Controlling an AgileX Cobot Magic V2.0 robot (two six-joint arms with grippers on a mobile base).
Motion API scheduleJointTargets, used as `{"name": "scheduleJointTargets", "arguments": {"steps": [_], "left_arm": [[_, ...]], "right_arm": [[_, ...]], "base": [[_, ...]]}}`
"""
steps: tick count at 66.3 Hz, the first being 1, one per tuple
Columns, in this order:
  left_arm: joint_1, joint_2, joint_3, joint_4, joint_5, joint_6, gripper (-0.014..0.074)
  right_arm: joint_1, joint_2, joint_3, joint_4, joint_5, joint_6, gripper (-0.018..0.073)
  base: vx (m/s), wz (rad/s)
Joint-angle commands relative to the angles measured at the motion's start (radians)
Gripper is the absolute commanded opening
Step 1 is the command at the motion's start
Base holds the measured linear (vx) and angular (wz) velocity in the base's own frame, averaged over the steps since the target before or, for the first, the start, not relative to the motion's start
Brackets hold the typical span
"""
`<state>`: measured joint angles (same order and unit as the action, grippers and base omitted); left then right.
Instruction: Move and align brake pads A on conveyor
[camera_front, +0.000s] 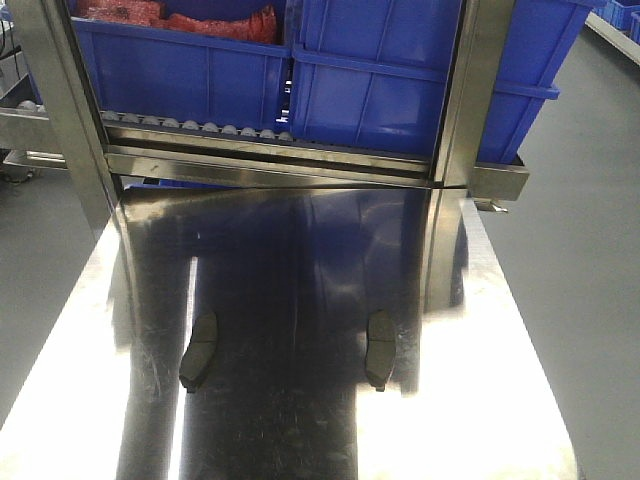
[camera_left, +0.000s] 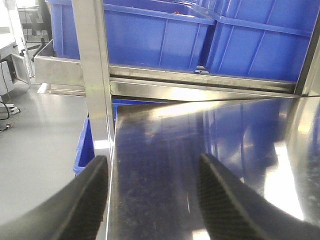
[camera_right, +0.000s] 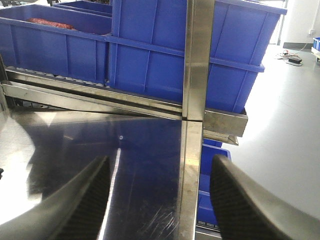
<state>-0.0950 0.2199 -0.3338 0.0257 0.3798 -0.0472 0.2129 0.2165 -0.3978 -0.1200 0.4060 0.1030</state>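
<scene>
Your left gripper (camera_left: 152, 165) and right gripper (camera_right: 160, 162) both gape wide, holding nothing, over the table (camera_front: 290, 260). You've got two pads on that steel, left pad (camera_front: 200, 350) and right pad (camera_front: 380, 348), well apart, bins (camera_front: 380, 80) beyond.

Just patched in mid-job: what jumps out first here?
Big blue bins fill the rack at the back, the left one holding red goods. In front, a mirror-bright steel table carries two dark brake pads, the left pad and the right pad. The left gripper and right gripper hang open over its edges.
</scene>
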Motion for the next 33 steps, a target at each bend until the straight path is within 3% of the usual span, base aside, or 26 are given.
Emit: {"name": "scheduleJointTargets", "arguments": {"steps": [1, 33], "left_arm": [[-0.007, 0.011, -0.024, -0.002, -0.077, 0.002, 0.0394], [-0.007, 0.011, -0.024, -0.002, -0.077, 0.002, 0.0394]], "right_arm": [[-0.004, 0.011, -0.026, -0.011, -0.075, 0.0, 0.0433], [-0.004, 0.011, -0.026, -0.011, -0.075, 0.0, 0.0433]], "base": [[0.0, 0.0], [0.02, 0.01]]}}
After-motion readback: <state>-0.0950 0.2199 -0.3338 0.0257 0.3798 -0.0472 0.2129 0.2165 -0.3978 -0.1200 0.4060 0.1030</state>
